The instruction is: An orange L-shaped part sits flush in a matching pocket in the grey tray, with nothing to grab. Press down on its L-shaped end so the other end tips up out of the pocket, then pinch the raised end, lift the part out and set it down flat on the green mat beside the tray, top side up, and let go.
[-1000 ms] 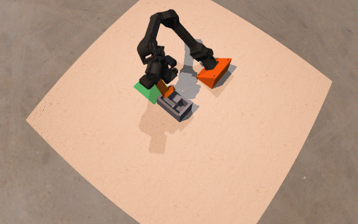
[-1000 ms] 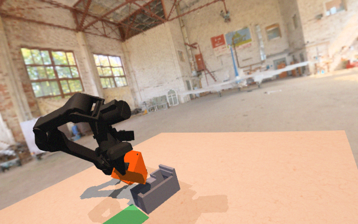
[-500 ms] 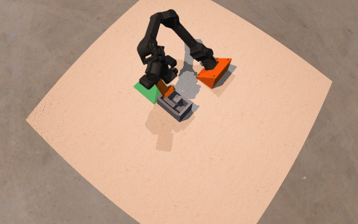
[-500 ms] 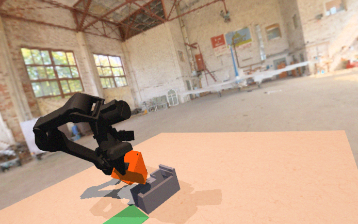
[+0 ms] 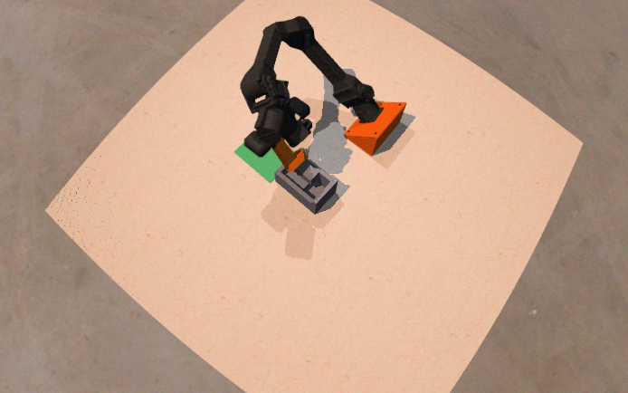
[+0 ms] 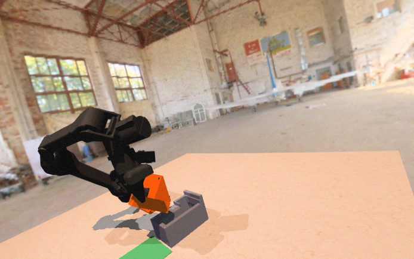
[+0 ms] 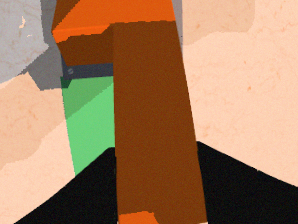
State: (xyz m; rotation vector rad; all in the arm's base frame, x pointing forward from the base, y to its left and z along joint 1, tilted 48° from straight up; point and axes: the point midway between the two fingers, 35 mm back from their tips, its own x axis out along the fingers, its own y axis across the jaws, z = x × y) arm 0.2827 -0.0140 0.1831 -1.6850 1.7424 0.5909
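The orange L-shaped part [image 5: 284, 154] [image 6: 157, 204] [image 7: 155, 100] is out of the pocket and held in the air. Its L-shaped end hangs over or close beside the mat-side end of the grey tray [image 5: 296, 193] [image 6: 187, 225]; the exact height is hard to tell. My gripper [image 5: 278, 140] [image 6: 142, 200] [image 7: 154, 154] is shut on the other end of the part, with a black finger on each side in the wrist view. The tray's pocket shows empty where visible. The green mat [image 5: 260, 162] [image 6: 146, 250] [image 7: 92, 132] lies beside the tray, partly hidden under the gripper in the top view.
The arm's orange base [image 5: 382, 122] [image 6: 161, 189] stands on the tabletop [image 5: 394, 254] [image 6: 290, 198], to the upper right of the tray in the top view. The tray's raised walls stand close to the part's L-shaped end.
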